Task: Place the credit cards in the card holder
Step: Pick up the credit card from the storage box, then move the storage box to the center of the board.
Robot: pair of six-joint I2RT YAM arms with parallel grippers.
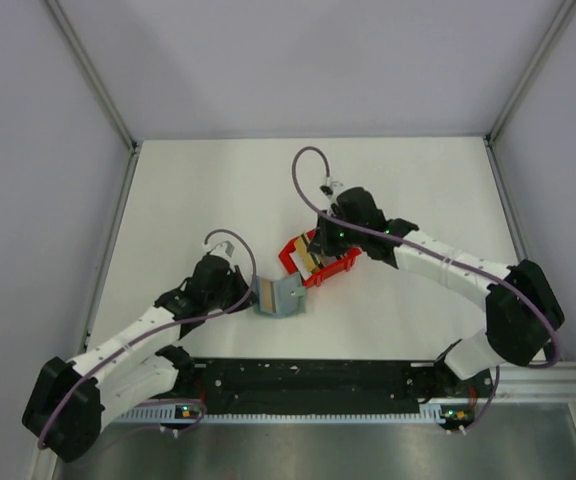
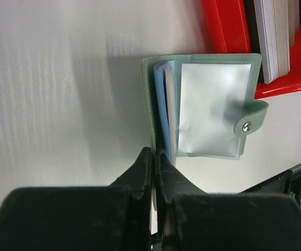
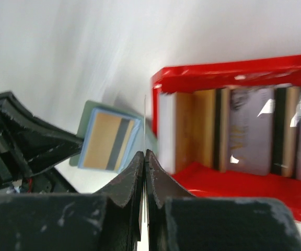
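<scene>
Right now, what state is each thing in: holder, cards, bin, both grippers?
card holder: open, strap unsnapped
gold card: tucked in a holder sleeve
cards: standing on edge in the red bin
left gripper: shut on the card holder's edge
right gripper: shut, apparently on a thin card seen edge-on

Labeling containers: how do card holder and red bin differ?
Card holder is grey-green, lying open; red bin is walled. Card holder shows one card flat in a sleeve; red bin holds several cards on edge. Left gripper pinches the card holder, not the red bin. Both hold cards.
</scene>
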